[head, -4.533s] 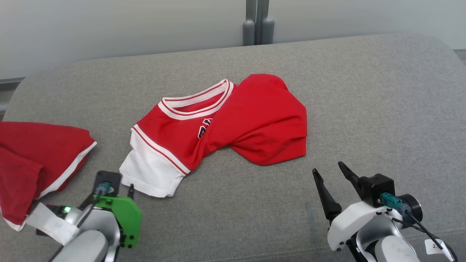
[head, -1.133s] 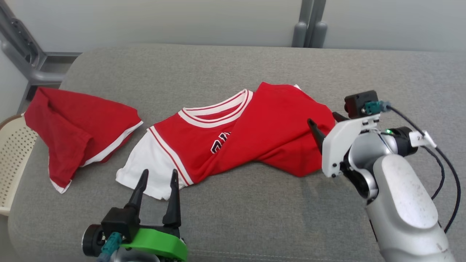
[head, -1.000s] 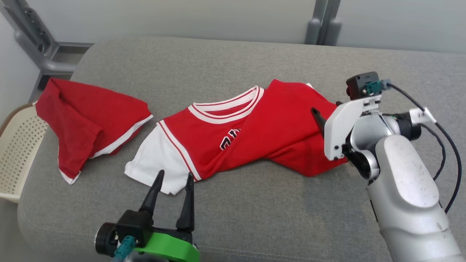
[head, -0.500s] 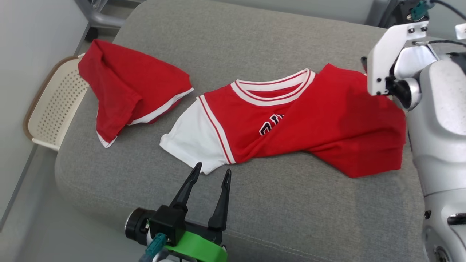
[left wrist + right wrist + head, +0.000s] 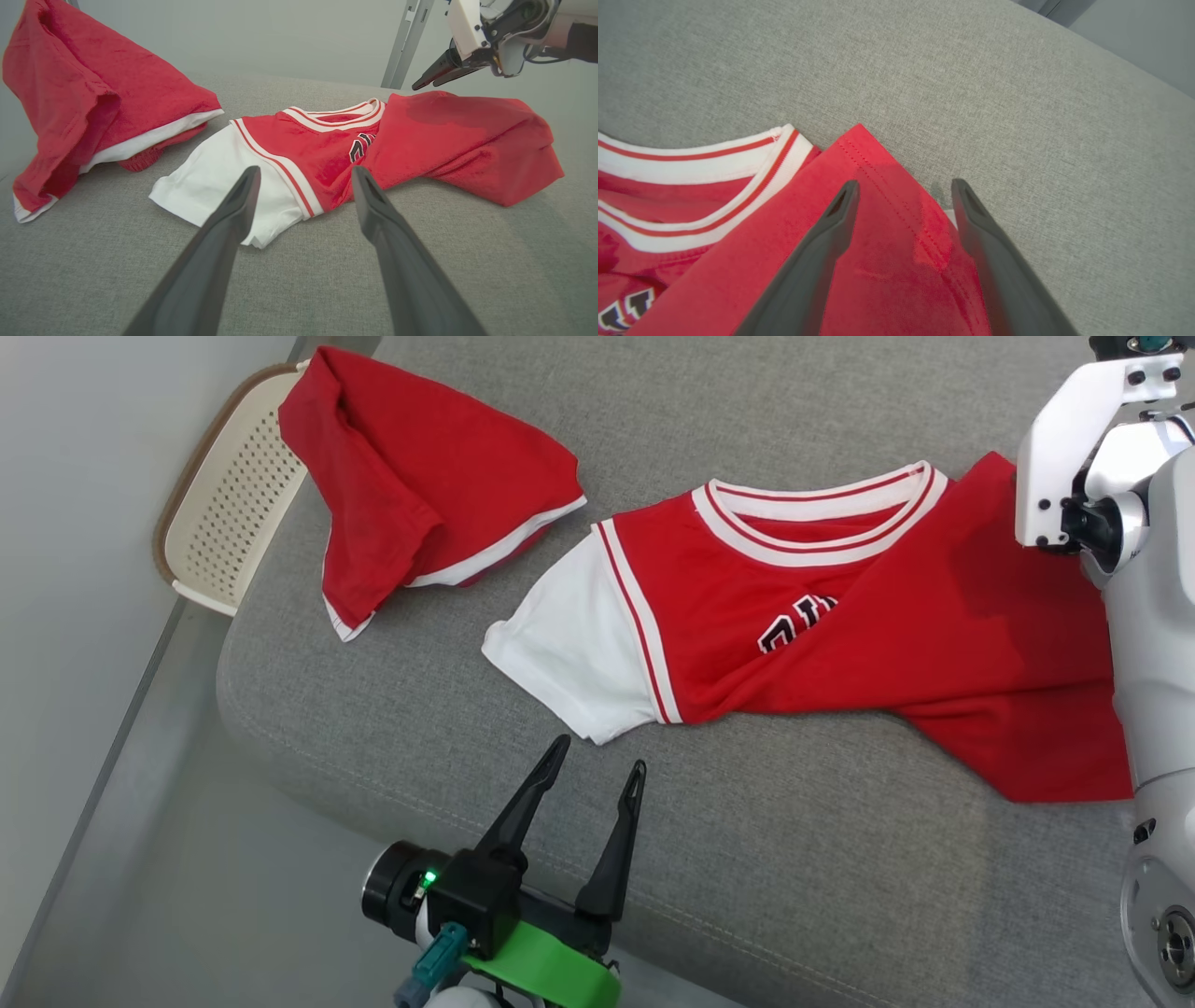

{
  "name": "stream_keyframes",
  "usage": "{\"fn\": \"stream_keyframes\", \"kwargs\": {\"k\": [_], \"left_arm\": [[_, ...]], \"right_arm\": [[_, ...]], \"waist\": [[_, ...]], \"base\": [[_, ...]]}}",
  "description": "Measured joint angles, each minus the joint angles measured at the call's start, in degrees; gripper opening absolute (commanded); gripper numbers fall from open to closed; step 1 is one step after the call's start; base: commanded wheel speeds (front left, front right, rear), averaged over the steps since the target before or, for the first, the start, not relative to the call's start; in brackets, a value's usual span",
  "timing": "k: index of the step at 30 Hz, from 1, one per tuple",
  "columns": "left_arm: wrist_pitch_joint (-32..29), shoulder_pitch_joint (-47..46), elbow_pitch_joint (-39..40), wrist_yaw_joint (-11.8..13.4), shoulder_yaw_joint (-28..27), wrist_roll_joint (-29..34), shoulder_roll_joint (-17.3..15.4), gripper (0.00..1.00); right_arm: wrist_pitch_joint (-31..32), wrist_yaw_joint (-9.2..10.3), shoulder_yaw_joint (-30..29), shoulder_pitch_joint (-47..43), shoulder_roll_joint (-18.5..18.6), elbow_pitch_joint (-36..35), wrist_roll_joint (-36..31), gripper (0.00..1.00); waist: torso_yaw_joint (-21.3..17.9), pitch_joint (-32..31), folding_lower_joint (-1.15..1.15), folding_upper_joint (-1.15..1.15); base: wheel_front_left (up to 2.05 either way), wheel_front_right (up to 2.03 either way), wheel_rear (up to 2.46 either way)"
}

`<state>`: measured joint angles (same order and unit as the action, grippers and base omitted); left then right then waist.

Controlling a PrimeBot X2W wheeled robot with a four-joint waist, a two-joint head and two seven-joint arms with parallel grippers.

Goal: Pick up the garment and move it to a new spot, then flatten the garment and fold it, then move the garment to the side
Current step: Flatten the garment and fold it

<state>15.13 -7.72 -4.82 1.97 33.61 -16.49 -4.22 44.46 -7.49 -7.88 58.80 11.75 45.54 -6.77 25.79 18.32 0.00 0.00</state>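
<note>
- The garment [image 5: 840, 616], a red jersey with one white sleeve [image 5: 569, 644] and a striped collar [image 5: 822, 509], lies crumpled on the grey cushion [image 5: 747, 877]. Its red body is twisted over itself and partly covers the lettering.
- Its folds match the earlier pictures. The head camera has swung down and to the left since then, so the whole scene sits shifted in that view, but the cloth itself has not moved.
- The left end effector [image 5: 599, 752] hovers just off the garment's white sleeve on the near side. Its fingers are spread apart, aimed at the sleeve's hem and holding nothing.
- In the oldest picture only one fingertip of it showed beside that hem. Half a second ago it already pointed this way.
- The right end effector [image 5: 903, 184] is at the garment's far corner, just beside the collar. Its fingers are apart, with the stitched red hem corner between them.
- In the oldest picture it sat off the garment's near edge, on the opposite side.
- Its fingertips seem to hang just clear of the cloth, though the wrist views do not rule out a light touch.
- A second red garment [image 5: 420, 495] with white trim lies near the garment's sleeve end, apart from it. A cream perforated basket [image 5: 224, 504] sits beyond that, farther from the garment.
</note>
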Motion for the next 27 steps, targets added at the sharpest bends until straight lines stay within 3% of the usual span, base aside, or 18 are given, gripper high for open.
{"fn": "stream_keyframes", "kwargs": {"k": [1, 2, 3, 5, 6, 7, 8, 18, 27], "left_arm": [[0.0, -0.02, -0.1, -0.07, 0.12, 0.0, 0.1, 1.0], [0.0, -0.04, -0.2, -0.23, 0.2, 0.0, 0.19, 1.0], [0.0, -0.14, -0.3, -0.26, 0.24, 0.0, 0.27, 1.0], [0.0, -0.61, -0.66, -0.4, 0.29, 0.0, 0.48, 1.0], [0.0, -0.81, -0.75, -0.41, 0.27, -0.01, 0.62, 1.0], [0.0, -0.96, -0.85, -0.41, 0.21, -0.01, 0.71, 1.0], [0.0, -1.1, -0.96, -0.42, 0.13, -0.01, 0.79, 1.0], [0.0, -1.85, -2.09, -0.46, -1.51, 0.16, 1.04, 1.0], [0.0, -1.75, -3.3, -0.41, -3.26, 1.02, 0.14, 1.0]], "right_arm": [[0.04, 0.0, -0.32, 0.32, -0.16, 0.4, -0.16, 0.93], [0.41, 0.0, -0.56, 0.58, -0.38, 0.8, -0.52, 0.79], [0.63, 0.0, -0.74, 0.69, -0.7, 1.22, -0.68, 0.54], [1.53, 0.0, -0.73, 0.67, -1.47, 2.11, -1.09, 0.39], [1.92, 0.0, -0.75, 0.62, -1.81, 2.41, -1.09, 0.27], [2.19, 0.0, -0.51, 0.59, -2.02, 2.53, -1.1, 0.08], [2.18, 0.0, -0.19, 0.6, -2.11, 2.53, -1.1, 0.0], [-1.21, 0.0, 7.15, 1.0, -0.92, 0.23, 2.4, 0.0], [-0.78, -0.01, 17.06, -3.54, 4.6, -13.12, 14.34, 0.0]], "waist": [[0.35, 0.5, 0.0, 0.0], [0.66, 1.0, 0.0, 0.0], [0.92, 1.47, 0.0, 0.0], [1.31, 2.31, 0.0, 0.0], [1.45, 2.62, 0.01, 0.0], [1.53, 2.86, 0.0, 0.0], [1.51, 3.04, 0.0, 0.0], [-1.48, 2.24, 0.0, 0.0], [-5.41, -1.26, 0.0, 0.0]], "base": [[0.0, 0.0, 0.0], [0.0, 0.0, 0.0], [0.0, 0.0, 0.0], [0.0, 0.0, 0.0], [0.0, 0.0, 0.0], [0.0, 0.0, 0.0], [0.0, 0.0, 0.0], [0.0, 0.0, 0.0], [0.0, 0.0, 0.0]]}}
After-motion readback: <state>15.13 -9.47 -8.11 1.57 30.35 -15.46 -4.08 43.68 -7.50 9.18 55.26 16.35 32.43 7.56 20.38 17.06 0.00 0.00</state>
